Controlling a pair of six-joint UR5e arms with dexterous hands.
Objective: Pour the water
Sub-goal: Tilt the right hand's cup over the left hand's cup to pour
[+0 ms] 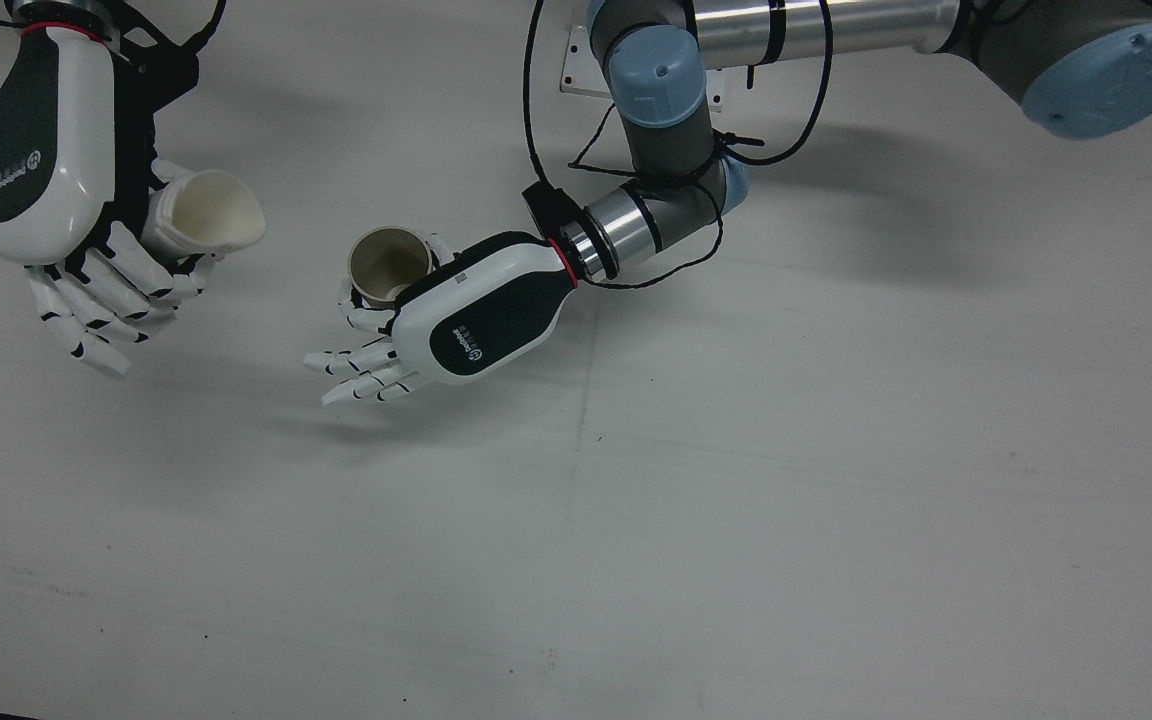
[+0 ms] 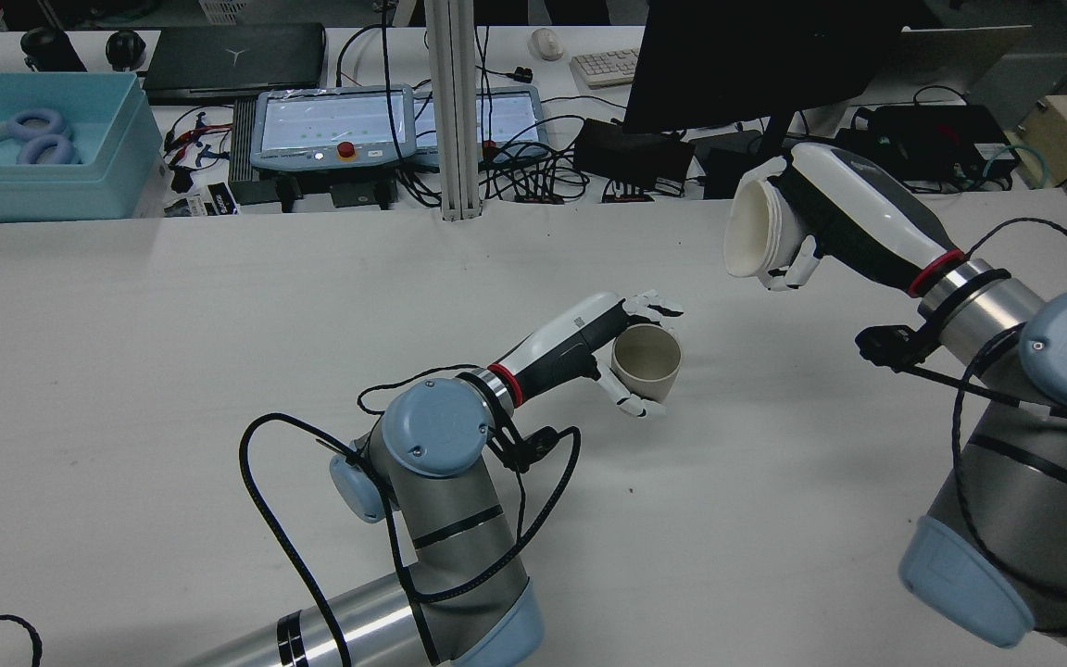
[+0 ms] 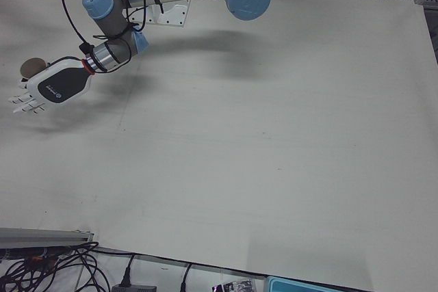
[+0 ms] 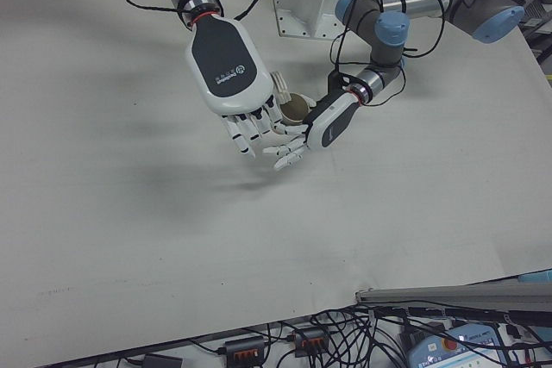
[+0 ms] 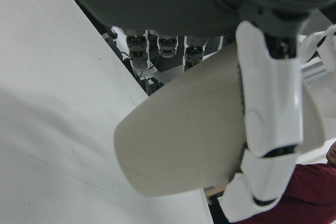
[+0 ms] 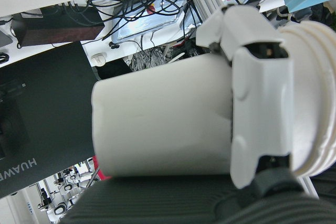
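My left hand [image 1: 476,310] is shut on a beige cup [image 1: 388,262] low over the white table [image 1: 736,500]. The cup's mouth faces up, slightly tilted; it also shows in the rear view [image 2: 646,359]. My right hand [image 1: 46,150] is shut on a white ribbed cup [image 1: 211,210] and holds it raised, tipped on its side, its mouth toward the beige cup. In the rear view the right hand [image 2: 853,218] and white cup [image 2: 756,232] are up and to the right of the left hand [image 2: 566,347]. The two cups are apart. No water is visible.
The left arm's mounting plate [image 1: 576,60] lies at the table's robot-side edge. Beyond the far edge in the rear view are a blue bin [image 2: 33,148], teach pendants [image 2: 330,125], a monitor [image 2: 756,56] and cables.
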